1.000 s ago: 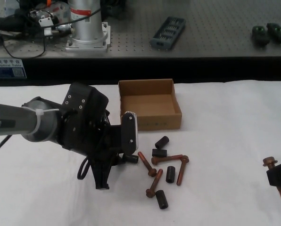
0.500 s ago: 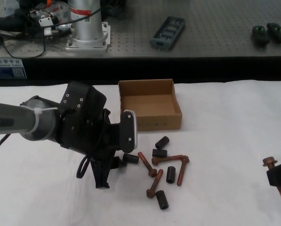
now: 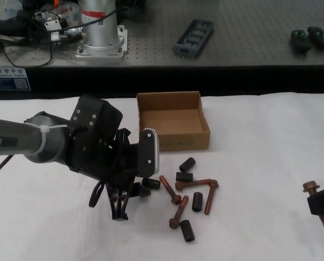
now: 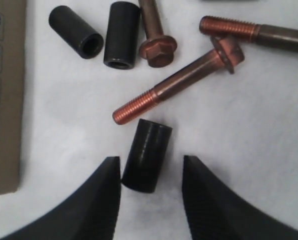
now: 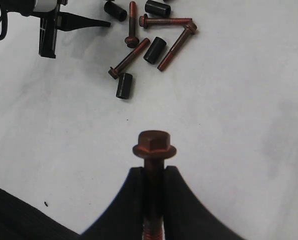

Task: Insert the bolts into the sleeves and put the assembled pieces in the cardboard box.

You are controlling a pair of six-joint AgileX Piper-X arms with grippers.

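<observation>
Straddling one black sleeve (image 4: pixel 147 156) with the left claw (image 4: pixel 150 166) spread: one finger just beside the sleeve's wall, the other a little apart. Sleeve lying on its side on the white-covered counter (image 4: pixel 249 150), close to the threaded tip of a copper bolt (image 4: pixel 181 85), two more sleeves (image 4: pixel 121 35) and further bolts beyond, cardboard box (image 4: pixel 4 90) off to one side. Pinching a second bolt (image 5: pixel 154 147) by the shank in the right claw (image 5: pixel 153 172), pressed tight, hex head clear above the fingertips, well apart from the loose pile (image 5: pixel 154 50).

Judging the step as the sleeve pick-up, assembly not yet begun. To do it well, probably: centre the claw first, for both fingers to land together rather than one shoving the sleeve into a roll toward the bolt tip; close across the round wall near mid-length; leave both open ends free for the held bolt; lift straight up, clear of the neighbouring bolt; line bore and shank up before pushing.

As for writing: small printed symbols on the box wall, cropped and not legible; a blue-and-white label (image 3: pixel 8 78) on the dark edge behind the counter, characters too small to read; pale lettering on the arm tube (image 3: pixel 1 142), cut off at the frame edge
</observation>
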